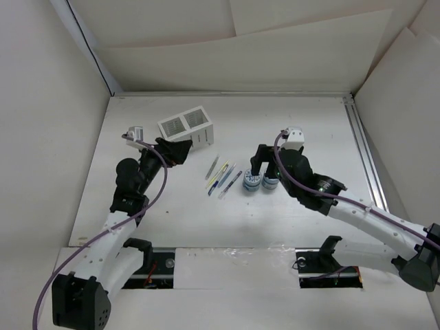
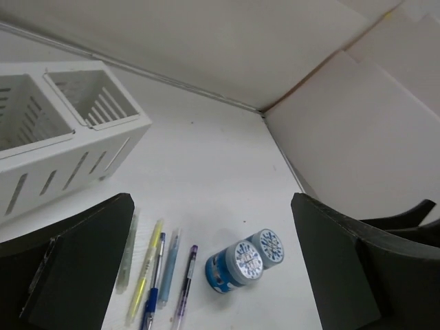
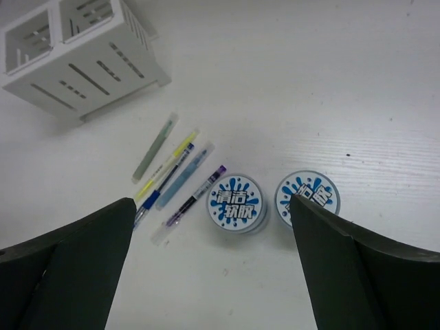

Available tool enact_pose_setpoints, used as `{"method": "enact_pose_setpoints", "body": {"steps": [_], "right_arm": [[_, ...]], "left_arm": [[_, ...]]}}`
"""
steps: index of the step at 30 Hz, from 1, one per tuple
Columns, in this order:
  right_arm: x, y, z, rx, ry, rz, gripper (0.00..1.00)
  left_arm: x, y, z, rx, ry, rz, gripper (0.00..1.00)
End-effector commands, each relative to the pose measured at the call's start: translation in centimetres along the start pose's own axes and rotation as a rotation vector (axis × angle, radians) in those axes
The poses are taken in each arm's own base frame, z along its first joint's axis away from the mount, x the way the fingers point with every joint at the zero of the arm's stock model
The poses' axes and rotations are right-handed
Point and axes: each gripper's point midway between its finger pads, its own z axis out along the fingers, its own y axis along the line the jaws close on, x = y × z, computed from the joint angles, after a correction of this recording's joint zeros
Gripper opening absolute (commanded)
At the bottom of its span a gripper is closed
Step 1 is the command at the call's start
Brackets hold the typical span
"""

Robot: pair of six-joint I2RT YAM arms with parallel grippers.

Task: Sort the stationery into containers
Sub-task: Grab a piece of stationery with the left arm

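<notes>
Pens (image 3: 184,175) beside two blue-and-white tubs (image 3: 235,204)

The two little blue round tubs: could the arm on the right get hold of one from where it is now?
Probably yes. The right gripper hangs open well above the tubs, nothing lies between, and the pens lie clear to one side.

Robot lab cell. White surface (image 1: 302,130) boxed by white panels (image 1: 240,55); metal rail (image 1: 363,148) along its right edge; left arm (image 1: 120,227) and right arm (image 1: 371,216) bolted at near edge.
</notes>
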Motion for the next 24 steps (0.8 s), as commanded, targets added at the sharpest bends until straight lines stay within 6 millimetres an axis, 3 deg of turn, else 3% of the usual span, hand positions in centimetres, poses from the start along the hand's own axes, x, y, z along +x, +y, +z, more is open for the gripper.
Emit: {"method": "enact_pose_setpoints", "body": {"steps": [1, 3, 4, 5, 6, 7, 8, 9, 12, 14, 15, 17, 18, 21, 24], "right_arm": [[1.0, -0.5, -0.7, 0.022, 0.036, 0.003, 1.00], [1.8, -0.3, -0.9, 0.014, 0.054, -0.003, 0.96], [2.4, -0.5, -0.7, 0.023, 0.068, -0.014, 0.83], [2.4, -0.5, -0.7, 0.023, 0.068, -0.014, 0.62], [2.7, -0.5, -0.4, 0.028, 0.077, -0.021, 0.34], [3.3, -0.9, -0.2, 0.050, 0.091, -0.037, 0.11], [3.3, -0.9, -0.2, 0.057, 0.102, -0.046, 0.00], [3.4, -0.9, -0.1, 0.063, 0.111, -0.052, 0.00], [3.8, -1.4, -0.1, 0.114, 0.134, -0.065, 0.02], [4.4, -1.4, 0.1, 0.116, 0.156, -0.068, 0.21], [5.8, -1.5, 0.1, 0.117, 0.194, -0.094, 0.38], [7.7, -1.4, 0.3, 0.099, 0.249, -0.100, 0.61], [8.4, -1.3, 0.5, 0.101, 0.271, -0.101, 0.79], [10.7, -1.2, 1.4, 0.104, 0.328, -0.113, 0.95], [12.0, -0.5, 2.4, 0.100, 0.374, -0.137, 0.97]], "left_arm": [[-0.1, -2.0, -0.7, 0.097, 0.000, 0.012, 1.00], [1.2, -2.2, -0.9, 0.120, 0.054, -0.033, 1.00], [2.5, -1.8, -0.8, 0.118, 0.097, -0.045, 1.00], [4.0, -1.7, -1.1, 0.130, 0.144, -0.054, 1.00], [4.5, -1.2, -1.2, 0.121, 0.155, -0.059, 1.00], [5.7, -0.9, -1.4, 0.113, 0.173, -0.047, 1.00], [6.9, -0.1, -1.9, 0.090, 0.184, -0.041, 1.00], [6.8, 0.4, -1.8, 0.058, 0.157, -0.025, 1.00], [6.7, -0.4, -1.5, 0.063, 0.132, 0.031, 1.00], [7.6, -0.5, -1.0, 0.048, 0.148, 0.054, 1.00], [8.0, -0.4, -0.9, 0.042, 0.157, 0.053, 1.00], [8.4, 0.2, -0.6, 0.001, 0.151, 0.055, 1.00], [9.1, 0.6, -0.4, -0.015, 0.167, 0.066, 1.00], [10.2, 1.6, -0.2, -0.044, 0.203, 0.064, 1.00], [10.4, 1.8, 0.0, -0.050, 0.212, 0.073, 1.00]]}}
